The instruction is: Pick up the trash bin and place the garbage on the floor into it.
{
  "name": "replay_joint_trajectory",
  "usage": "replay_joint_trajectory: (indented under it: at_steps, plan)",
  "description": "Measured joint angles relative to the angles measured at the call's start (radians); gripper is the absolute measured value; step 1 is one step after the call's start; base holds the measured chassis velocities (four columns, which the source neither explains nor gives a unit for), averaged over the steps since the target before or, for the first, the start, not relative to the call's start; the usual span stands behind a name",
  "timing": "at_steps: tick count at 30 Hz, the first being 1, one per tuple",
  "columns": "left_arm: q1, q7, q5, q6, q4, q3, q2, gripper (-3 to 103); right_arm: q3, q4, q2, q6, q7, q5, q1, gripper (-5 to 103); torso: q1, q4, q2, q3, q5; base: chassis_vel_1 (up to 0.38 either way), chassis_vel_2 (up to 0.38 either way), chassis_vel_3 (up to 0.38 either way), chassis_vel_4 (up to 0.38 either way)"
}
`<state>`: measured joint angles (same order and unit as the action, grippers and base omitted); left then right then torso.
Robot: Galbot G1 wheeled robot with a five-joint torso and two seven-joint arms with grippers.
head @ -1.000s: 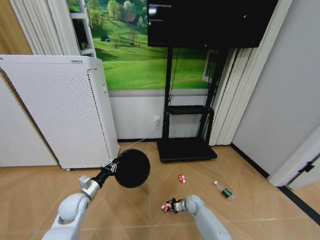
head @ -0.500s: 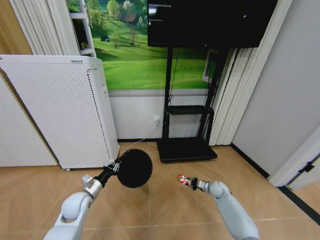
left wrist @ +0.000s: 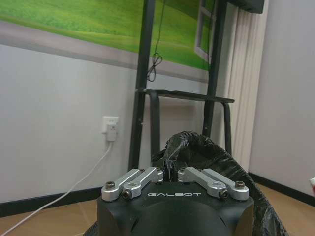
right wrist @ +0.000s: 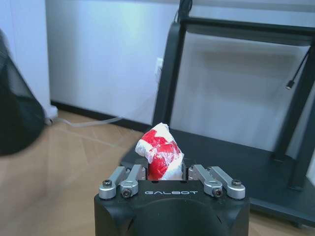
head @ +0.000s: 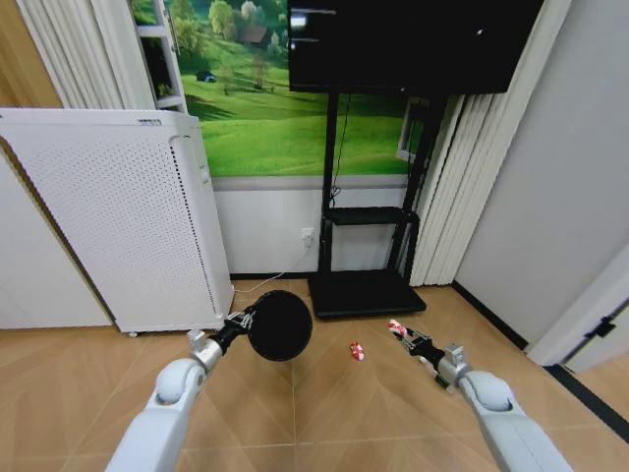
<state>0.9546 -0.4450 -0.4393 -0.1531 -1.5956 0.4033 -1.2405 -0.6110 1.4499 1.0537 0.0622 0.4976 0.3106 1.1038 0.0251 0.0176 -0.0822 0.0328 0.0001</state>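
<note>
The trash bin (head: pixel 281 325), black and round with a dark liner, hangs above the floor with its open mouth turned to me. My left gripper (head: pixel 245 320) is shut on its rim; the left wrist view shows the left gripper (left wrist: pixel 170 173) pinching the crinkled liner edge of the bin (left wrist: pixel 216 157). To the right, my right gripper (head: pixel 403 334) is raised and shut on a red-and-white scrap of garbage (head: pixel 395 325). In the right wrist view that scrap (right wrist: pixel 160 150) sticks up between the closed jaws of the right gripper (right wrist: pixel 161 169). A second red-and-white scrap (head: pixel 357 350) lies on the floor between the arms.
A tall white perforated cabinet (head: pixel 118 216) stands at the left. Straight ahead is a black TV stand (head: pixel 366 291) with a low base and shelf. A white cable (head: pixel 275 280) runs along the floor to a wall socket. Open wood floor lies in front.
My right gripper has lifted a red-and-white scrap off the floor and swung it up and to the right. The left arm has carried the bin rightward, toward the middle.
</note>
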Motion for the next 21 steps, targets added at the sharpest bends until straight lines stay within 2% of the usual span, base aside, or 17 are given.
replay_joint_trajectory:
  at_steps: [3,6,9,17,21]
  plan:
    - [-0.022,0.002,0.0,0.001,0.017,-0.025,-0.011,7,0.012,0.021,0.008,0.003,-0.008,0.032,0.007,33,0.0,0.0002,0.0,0.0,0.0,0.0,0.0,0.0,0.0]
    - [-0.074,0.005,0.0,0.008,0.057,-0.093,-0.027,7,0.045,0.072,0.018,0.013,-0.02,0.126,0.02,33,0.0,0.0002,0.0,0.0,0.0001,0.0,0.0,0.0,0.0]
    - [-0.094,-0.001,-0.002,0.016,0.08,-0.128,-0.028,7,0.06,0.116,0.01,0.014,-0.021,0.158,0.027,33,0.0,0.0002,0.0,0.0,0.0001,0.0,0.0,0.0,0.0]
    - [-0.108,-0.013,0.007,0.036,0.139,-0.156,-0.05,7,0.064,0.266,0.013,0.03,-0.006,0.179,0.055,33,0.0,0.0,0.0,0.0,-0.0004,0.0,0.0,0.0,0.0]
    - [-0.117,-0.02,0.013,0.043,0.159,-0.168,-0.073,7,0.082,0.326,0.032,0.038,0.01,0.155,0.081,33,0.0,0.0001,0.0,0.0,-0.0003,0.0,0.0,0.0,0.0]
